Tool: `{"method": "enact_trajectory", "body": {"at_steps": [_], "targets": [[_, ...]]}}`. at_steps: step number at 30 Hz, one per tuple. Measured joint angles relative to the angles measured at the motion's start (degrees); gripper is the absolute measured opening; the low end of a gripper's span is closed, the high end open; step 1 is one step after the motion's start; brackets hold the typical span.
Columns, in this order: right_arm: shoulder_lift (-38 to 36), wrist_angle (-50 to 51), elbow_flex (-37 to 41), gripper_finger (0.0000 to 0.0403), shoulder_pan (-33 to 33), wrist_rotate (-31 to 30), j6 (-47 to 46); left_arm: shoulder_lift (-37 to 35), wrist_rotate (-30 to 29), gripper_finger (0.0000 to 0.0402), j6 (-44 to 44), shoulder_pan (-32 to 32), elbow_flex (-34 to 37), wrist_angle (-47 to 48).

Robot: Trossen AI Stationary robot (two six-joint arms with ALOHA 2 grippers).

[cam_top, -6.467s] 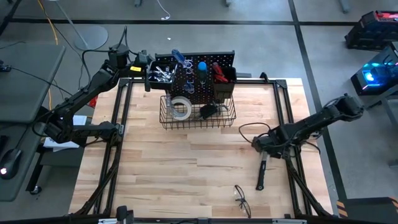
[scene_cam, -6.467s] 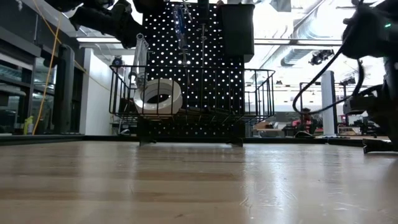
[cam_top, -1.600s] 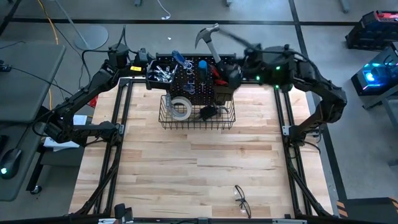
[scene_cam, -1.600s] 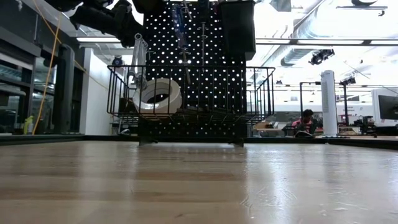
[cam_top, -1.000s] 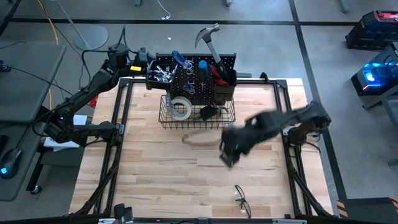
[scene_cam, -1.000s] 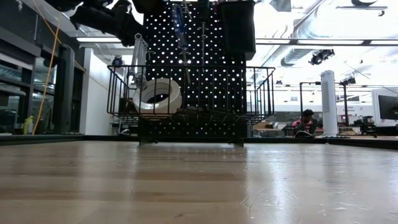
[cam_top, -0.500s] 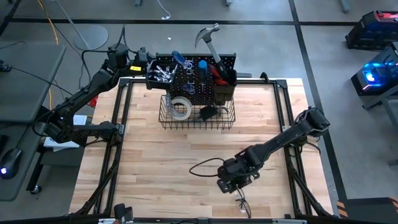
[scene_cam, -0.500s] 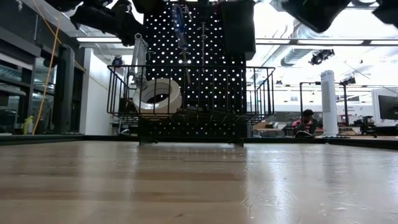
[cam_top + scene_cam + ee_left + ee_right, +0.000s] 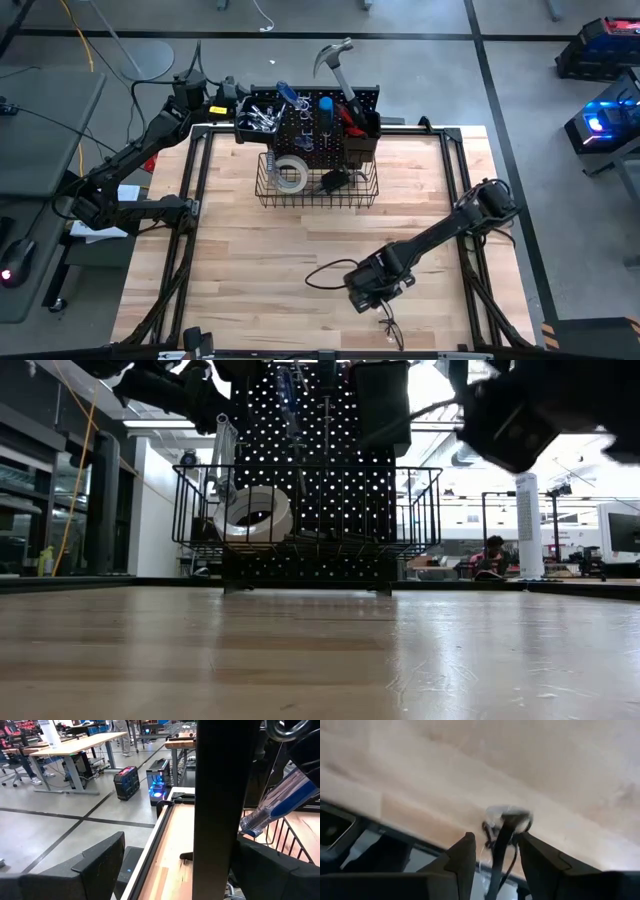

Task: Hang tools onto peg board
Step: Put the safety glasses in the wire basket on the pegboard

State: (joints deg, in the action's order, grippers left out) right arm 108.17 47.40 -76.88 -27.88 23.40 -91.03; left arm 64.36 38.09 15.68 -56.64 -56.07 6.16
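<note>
The right gripper [image 9: 378,298] hangs low over the near part of the wooden table [image 9: 250,260], its arm reaching in from the right edge. Just beyond it, toward the near edge, lie the safety glasses [image 9: 388,324] — clear lenses, thin dark frame. In the right wrist view the glasses [image 9: 506,820] sit straight ahead of the two dark fingers [image 9: 465,855], which stand parted with a dark temple arm of the glasses between them; the gripper is closing on it, but nothing is pinched yet. A dark loop of cable [image 9: 325,272] sticks out in the air beside that gripper.

The peg board [image 9: 310,125] stands upright at the far side of the table. The claw hammer [image 9: 338,68] sticks up out of its right-hand bin [image 9: 362,128], head above the board's top edge, with the red-handled pliers [image 9: 350,112] next to it. Silver wrenches [image 9: 262,118] fill the left bin, and a blue-handled screwdriver [image 9: 288,96] hangs on the board's face. The white tape roll [image 9: 291,174] rests in the wire basket [image 9: 318,188] — the low view shows the roll [image 9: 255,512] leaning at the basket's left side.

The left gripper [image 9: 232,96] waits at the board's left end, beside the wrench bin. Its wrist view shows its fingers [image 9: 100,862] spread wide to either side of the board's black edge, not pressing it.
</note>
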Motion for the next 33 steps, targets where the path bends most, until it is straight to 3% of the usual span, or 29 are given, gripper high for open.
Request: {"method": "enact_trajectory", "body": {"at_steps": [3,8,14,18,25,28,33], "targets": [[0.5,-0.4,0.0,0.0124,0.0,-0.4,1.0,0.0,0.0,0.0323,0.3,0.0,0.0,0.0],[0.3,-0.9,-1.8,0.0017,0.0,-1.8,5.9,0.0,0.0,0.0323,0.2,0.0,0.0,0.0],[0.3,15.6,-13.9,0.0006,1.9,-8.9,20.4,0.0,0.0,0.0323,0.0,0.0,0.0,0.0],[0.2,28.6,-26.0,0.0004,6.4,-21.2,31.4,0.0,0.0,0.0323,0.2,0.0,0.0,0.0],[-0.8,27.4,-41.7,0.0002,16.5,-55.1,34.1,0.0,0.0,0.0323,0.0,0.0,0.0,0.0],[-2.8,22.9,-42.3,0.0002,19.5,-60.2,31.9,0.0,0.0,0.0323,0.1,0.0,0.0,0.0],[-4.9,18.6,-42.4,0.0001,20.3,-60.9,28.8,0.0,0.0,0.0323,0.5,0.0,0.0,-0.1]]}}
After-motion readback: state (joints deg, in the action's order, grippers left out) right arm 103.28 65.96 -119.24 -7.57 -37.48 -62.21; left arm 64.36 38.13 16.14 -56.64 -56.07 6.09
